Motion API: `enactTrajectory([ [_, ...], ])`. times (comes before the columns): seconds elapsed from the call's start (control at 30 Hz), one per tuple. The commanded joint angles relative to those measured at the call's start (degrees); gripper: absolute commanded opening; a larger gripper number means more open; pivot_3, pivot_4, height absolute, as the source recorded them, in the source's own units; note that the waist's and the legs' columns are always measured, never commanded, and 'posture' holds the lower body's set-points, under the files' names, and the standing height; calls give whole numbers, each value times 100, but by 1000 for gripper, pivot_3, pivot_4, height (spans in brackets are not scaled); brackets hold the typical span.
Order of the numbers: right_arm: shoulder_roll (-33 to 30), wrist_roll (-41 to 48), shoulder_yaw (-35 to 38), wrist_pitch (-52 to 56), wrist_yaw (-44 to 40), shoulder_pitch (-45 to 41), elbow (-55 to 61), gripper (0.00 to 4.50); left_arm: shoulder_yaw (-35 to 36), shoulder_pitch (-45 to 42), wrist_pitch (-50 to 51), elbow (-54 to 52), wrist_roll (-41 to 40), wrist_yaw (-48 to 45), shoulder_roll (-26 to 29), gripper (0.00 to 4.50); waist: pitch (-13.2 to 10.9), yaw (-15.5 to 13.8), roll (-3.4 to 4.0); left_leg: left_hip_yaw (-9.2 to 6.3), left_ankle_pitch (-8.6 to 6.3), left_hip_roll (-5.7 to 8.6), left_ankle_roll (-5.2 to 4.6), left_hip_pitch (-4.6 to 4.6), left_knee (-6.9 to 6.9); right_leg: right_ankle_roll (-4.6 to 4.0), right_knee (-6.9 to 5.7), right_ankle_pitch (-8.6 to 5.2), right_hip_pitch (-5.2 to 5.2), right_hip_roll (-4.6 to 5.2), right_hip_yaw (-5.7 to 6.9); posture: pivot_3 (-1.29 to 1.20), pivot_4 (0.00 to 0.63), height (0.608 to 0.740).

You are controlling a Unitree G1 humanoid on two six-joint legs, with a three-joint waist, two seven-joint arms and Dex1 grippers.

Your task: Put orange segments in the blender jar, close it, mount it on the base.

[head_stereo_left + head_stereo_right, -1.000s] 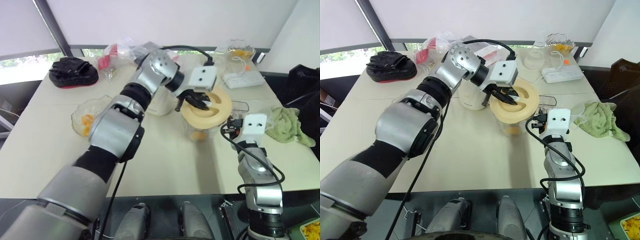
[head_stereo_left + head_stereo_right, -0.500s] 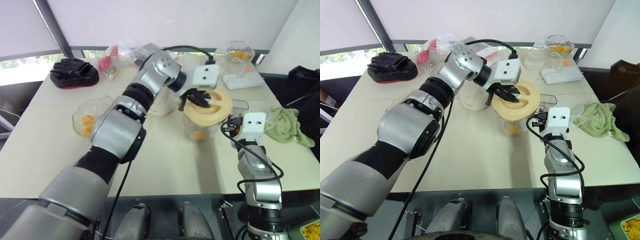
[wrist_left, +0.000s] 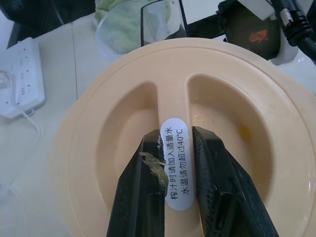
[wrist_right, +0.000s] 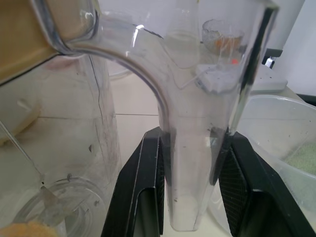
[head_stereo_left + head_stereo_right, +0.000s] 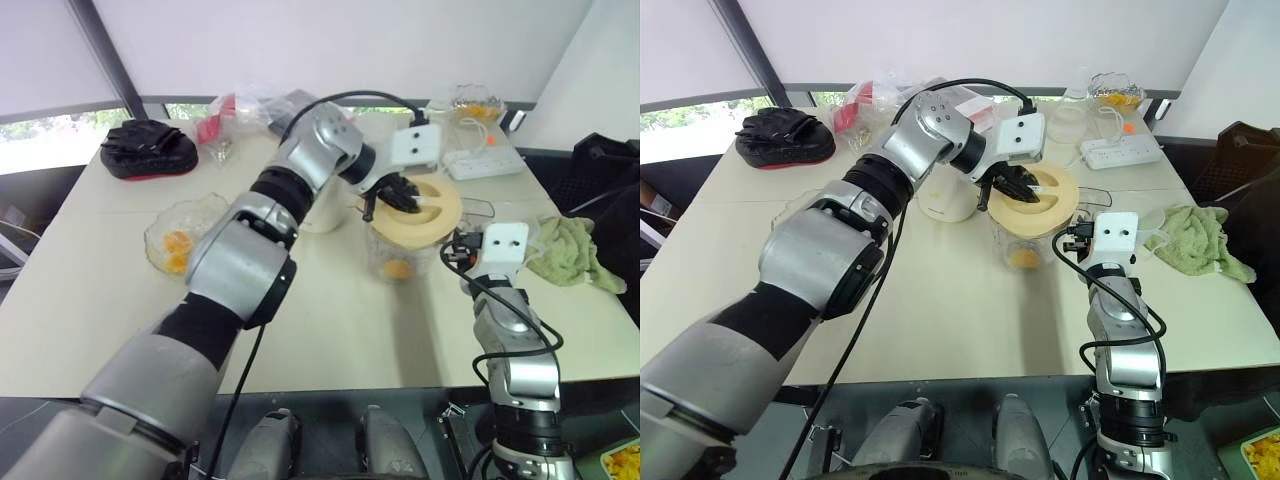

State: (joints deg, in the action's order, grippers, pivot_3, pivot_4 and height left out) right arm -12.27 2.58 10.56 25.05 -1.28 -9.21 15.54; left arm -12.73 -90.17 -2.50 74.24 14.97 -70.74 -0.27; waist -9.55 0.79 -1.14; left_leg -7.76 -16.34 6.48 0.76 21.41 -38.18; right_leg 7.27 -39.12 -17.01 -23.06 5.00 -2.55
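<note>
Blender jar [image 4: 98, 148] handle is pinched by right gripper [image 4: 190, 173]; lid [image 3: 148, 123] ridge, labelled "榨汁时请加入适量水 水温请勿超过40°C", is clamped by left gripper [image 3: 178, 185].

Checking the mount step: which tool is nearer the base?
Left. The left tool grips the lid beside the base; the right tool holds the jar handle farther away.

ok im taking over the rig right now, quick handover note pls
Left gripper: shut on the ridge of the lid, which sits on the blender jar.
Right gripper: shut on the jar's handle, steadying it on the table.
Done: orange segments are in the jar; some remain in the glass bowl.
Left: seat the lid fully, then mount the jar on the base to the left of it.
</note>
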Motion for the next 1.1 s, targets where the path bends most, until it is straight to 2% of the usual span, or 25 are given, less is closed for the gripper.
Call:
enactTrajectory([
  [0.03,-11,23,-32,-285,-64,-109,269,937,-367,231,445,255,511,1023,155,246,0,0,0,0,0,0,0,0,0,0,0,0,0,0,0,0,150,740],
  [0.5,-22,23,-57,-347,-99,-172,144,937,-325,253,297,143,411,956,209,246,0,-2,0,-1,0,0,0,-3,0,0,2,0,4,0,0,0,150,740],
  [0.57,-29,20,-55,-352,-108,-176,135,937,-307,245,241,130,390,930,219,1274,0,1,0,-1,0,0,0,-3,0,0,2,0,4,0,0,0,150,740],
  [0.6,-30,20,-56,-353,-110,-177,134,937,-305,243,220,127,382,920,225,1592,-1,5,-1,-1,0,0,0,-3,0,0,2,0,2,1,-1,0,150,740],
  [0.77,-49,27,-59,-388,-117,-173,114,937,-267,242,63,102,281,946,247,4143,0,9,0,-1,-1,-2,1,1,11,0,2,0,-8,0,-2,0,150,740],
  [0.97,-46,17,-67,-400,-129,-147,119,937,195,178,64,13,-210,801,251,4143,-1,10,0,-1,-1,-2,0,3,14,0,5,0,-11,-1,-2,0,150,740],
  [1.1,-34,6,-88,-416,-136,-122,111,937,997,37,137,-126,-1048,684,182,4143,-6,22,1,0,-1,-2,1,15,14,0,4,0,-26,0,-3,0,150,740],
])
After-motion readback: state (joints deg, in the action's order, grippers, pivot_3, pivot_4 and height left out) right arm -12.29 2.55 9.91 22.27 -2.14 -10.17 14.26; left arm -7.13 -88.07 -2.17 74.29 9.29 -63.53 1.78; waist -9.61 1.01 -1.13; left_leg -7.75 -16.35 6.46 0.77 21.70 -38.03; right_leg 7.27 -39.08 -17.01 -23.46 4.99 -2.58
